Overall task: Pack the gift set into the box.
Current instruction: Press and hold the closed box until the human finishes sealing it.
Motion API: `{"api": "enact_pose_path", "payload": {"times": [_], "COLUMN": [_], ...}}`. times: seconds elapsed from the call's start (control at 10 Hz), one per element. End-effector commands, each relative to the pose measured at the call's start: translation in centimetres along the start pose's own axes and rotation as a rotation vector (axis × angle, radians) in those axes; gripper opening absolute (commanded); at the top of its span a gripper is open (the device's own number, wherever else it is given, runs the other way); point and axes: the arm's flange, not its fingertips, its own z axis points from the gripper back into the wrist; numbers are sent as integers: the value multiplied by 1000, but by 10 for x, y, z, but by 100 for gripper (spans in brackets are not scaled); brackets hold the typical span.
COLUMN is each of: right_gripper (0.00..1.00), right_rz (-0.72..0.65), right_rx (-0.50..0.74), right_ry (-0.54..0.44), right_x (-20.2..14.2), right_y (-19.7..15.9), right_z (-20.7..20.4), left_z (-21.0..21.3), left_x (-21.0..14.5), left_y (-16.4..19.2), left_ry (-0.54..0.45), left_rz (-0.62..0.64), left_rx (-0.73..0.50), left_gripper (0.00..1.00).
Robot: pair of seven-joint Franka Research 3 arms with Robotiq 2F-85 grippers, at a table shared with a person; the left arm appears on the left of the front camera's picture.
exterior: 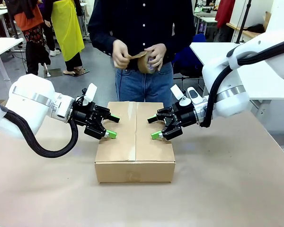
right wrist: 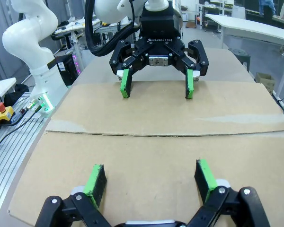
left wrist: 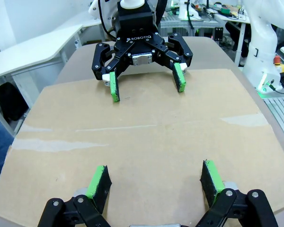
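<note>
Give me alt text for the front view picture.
A closed brown cardboard box, flaps folded shut, sits mid-table between two white robot arms, the left gripper and right gripper facing each other over its top, jaws open and empty. Behind the box, a person's hands hold something brown.

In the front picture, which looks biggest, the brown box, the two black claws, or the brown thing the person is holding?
1. The box, by far.
2. The left gripper and the right gripper, alike in size.
3. The brown paper; it lies farther away and partly hidden by hands, so this rank is unsure.
</note>
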Motion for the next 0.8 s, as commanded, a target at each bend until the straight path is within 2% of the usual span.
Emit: {"api": "enact_pose_path", "payload": {"times": [0.0,0.7], "right_gripper": [100,100], "right_rz": [-2,-2], "right_rx": [-10,-10], "right_ry": [-6,-6], "right_x": [-4,-4], "right_y": [1,1], "right_z": [-1,-1], "left_z": [-1,-1], "left_x": [-4,-4], "left_y": [-3,-3], "left_ry": [-3,-3], "left_rz": [-14,-14], "left_rx": [8,8], "left_gripper": [100,100]}}
